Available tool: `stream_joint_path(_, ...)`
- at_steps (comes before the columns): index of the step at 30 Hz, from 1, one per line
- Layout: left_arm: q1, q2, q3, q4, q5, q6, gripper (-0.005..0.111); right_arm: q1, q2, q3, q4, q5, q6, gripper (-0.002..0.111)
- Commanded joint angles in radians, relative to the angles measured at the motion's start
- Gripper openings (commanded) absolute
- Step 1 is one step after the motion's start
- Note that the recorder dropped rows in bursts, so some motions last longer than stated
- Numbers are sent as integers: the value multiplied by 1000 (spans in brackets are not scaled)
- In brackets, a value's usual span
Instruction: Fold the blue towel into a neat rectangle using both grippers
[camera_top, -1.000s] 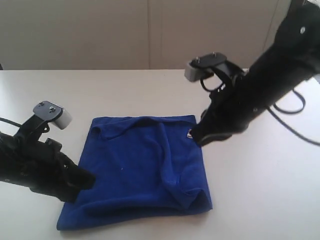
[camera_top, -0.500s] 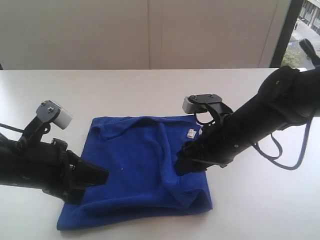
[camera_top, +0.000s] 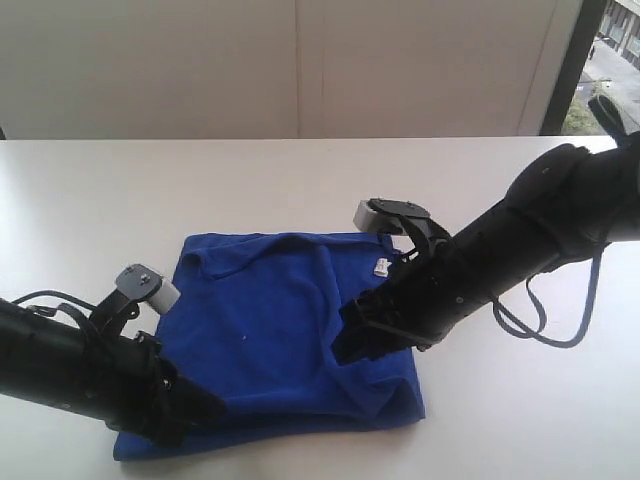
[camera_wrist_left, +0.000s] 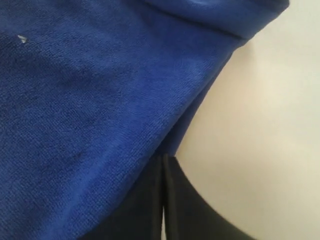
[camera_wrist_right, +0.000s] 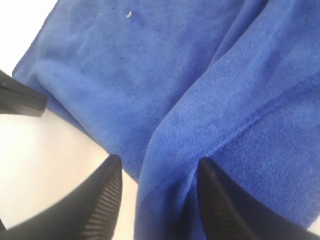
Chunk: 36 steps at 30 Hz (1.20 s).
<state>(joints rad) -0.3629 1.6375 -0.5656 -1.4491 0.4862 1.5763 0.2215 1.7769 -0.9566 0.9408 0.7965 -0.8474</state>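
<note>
The blue towel (camera_top: 280, 320) lies rumpled and roughly square on the pale table (camera_top: 200, 190). A small white tag (camera_top: 382, 267) sits at the towel's far right edge, its marking too small to read. The right gripper (camera_wrist_right: 160, 200) is over the towel's right part just near of the tag, its fingers (camera_wrist_right: 107, 200) apart astride a raised fold. The left gripper (camera_wrist_left: 163, 200) is at the towel's near left edge, fingers pressed together. Whether it pinches cloth cannot be told.
</note>
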Motion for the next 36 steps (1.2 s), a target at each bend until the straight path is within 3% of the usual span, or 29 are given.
stream_joint_path(1,2,31,7,-70,-18,71,0,-1,32,0,6,37,-14,44)
stream_joint_path(8,2,31,7,-77,-45,80,0,-1,65,0,21,51,-31,41)
stream_joint_path(16,2,31,7,-77,-109,80,0,-3,65,0,4,35,-43,1)
stream_joint_path(36,2,31,33,-61,-126,77,0,-3,-21,-1,-315,-211,171,0)
